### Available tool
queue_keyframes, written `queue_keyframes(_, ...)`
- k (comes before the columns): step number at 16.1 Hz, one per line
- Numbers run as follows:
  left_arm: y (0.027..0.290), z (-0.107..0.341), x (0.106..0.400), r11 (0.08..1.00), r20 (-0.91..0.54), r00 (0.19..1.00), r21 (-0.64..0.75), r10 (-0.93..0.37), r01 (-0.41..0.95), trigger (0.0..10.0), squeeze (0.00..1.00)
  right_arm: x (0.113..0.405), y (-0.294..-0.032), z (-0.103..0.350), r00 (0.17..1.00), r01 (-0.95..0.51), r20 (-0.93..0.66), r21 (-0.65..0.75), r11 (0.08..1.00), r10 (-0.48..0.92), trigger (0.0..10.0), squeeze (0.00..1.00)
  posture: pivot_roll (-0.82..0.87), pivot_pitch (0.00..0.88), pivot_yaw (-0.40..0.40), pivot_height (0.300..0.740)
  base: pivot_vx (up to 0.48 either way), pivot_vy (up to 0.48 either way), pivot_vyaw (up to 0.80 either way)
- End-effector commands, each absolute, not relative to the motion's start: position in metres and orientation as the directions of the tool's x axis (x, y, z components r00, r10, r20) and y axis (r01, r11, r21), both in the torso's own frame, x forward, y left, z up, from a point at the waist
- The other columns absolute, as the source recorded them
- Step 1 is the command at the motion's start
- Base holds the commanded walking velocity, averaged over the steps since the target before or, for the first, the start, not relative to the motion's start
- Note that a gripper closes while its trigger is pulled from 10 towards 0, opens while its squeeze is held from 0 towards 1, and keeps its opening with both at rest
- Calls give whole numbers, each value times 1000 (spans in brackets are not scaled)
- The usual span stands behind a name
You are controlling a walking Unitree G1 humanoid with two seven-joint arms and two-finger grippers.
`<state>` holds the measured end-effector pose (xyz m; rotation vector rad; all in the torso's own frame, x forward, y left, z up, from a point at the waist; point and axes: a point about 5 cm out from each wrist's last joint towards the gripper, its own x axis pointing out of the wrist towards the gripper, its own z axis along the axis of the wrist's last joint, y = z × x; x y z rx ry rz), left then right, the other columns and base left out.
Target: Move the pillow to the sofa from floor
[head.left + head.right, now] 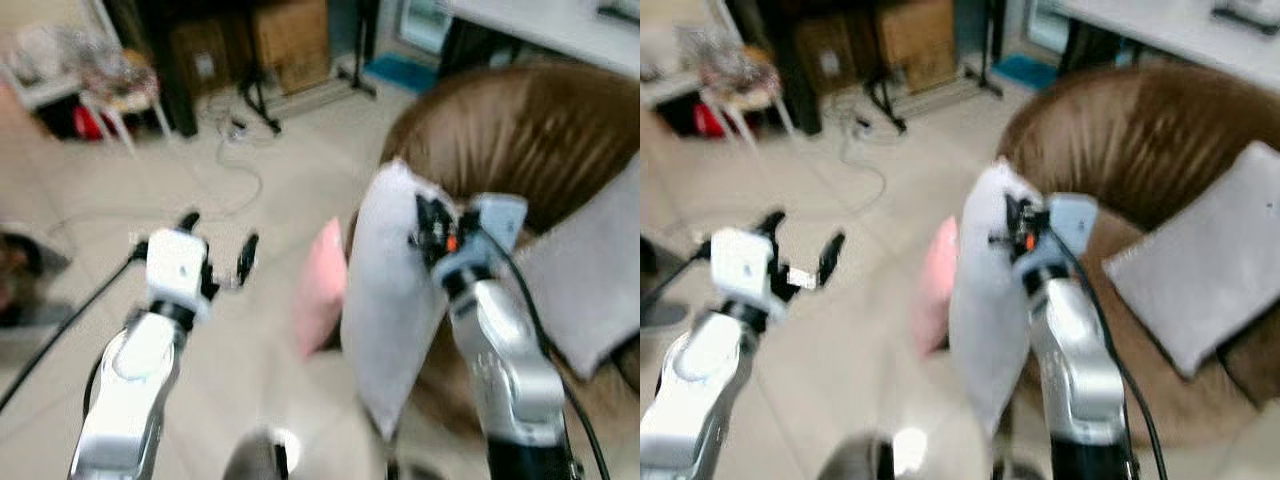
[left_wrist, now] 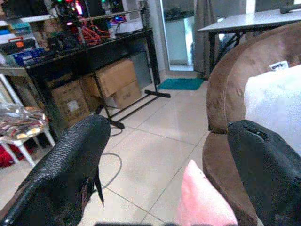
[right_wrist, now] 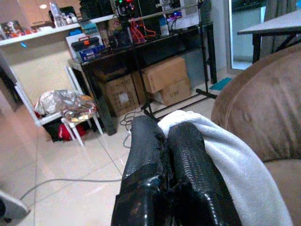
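Right pincer (image 3: 171, 141) pinching grey pillow (image 1: 385, 310) | left pincer (image 1: 218, 245) spread | eye views blurred

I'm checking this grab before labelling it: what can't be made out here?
- Grey pillow: its lower end blurs away in the eye views; the right gripper, shut on its top edge, hides the pinch point.
- Pink pillow: the grey pillow covers its far side; what it rests on is unclear.
- Left gripper: open, blurred.

Showing silver arms, white-cased left gripper (image 1: 218, 248), pale-blue-cased right gripper (image 1: 428, 222), textured black fingers (image 3: 188, 155), black cables trailing.
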<state>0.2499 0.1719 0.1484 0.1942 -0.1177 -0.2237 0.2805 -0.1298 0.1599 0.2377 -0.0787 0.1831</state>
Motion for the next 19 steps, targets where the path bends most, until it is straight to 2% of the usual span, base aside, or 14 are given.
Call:
queue_keyframes(1,170,149,252,953,95,966,214,-240,215,10000,0,279,-132,173,974,-191,159,197,962,161,10000,0,45,0,35,740,0,0,0)
queue_keyframes(4,170,149,252,954,96,968,215,-233,209,10000,0,280,-134,168,980,-157,146,145,977,135,10000,0,45,0,23,740,0,0,0)
queue_keyframes(6,168,148,256,957,101,969,208,-227,203,10000,0,285,-140,166,992,-67,115,103,992,55,10000,0,26,0,37,740,0,0,0)
queue_keyframes(10,166,145,261,955,80,971,215,-223,202,10000,0,283,-142,161,995,-54,91,137,989,42,10000,0,22,0,45,740,0,0,0)
queue_keyframes(13,169,146,262,960,88,972,201,-217,196,10000,0,282,-137,150,998,-27,65,55,998,23,10000,0,30,0,43,740,166,0,0)
queue_keyframes(19,166,143,260,959,83,971,199,-223,203,10000,0,282,-127,155,990,-118,86,112,987,108,10000,0,35,0,31,740,266,0,0)
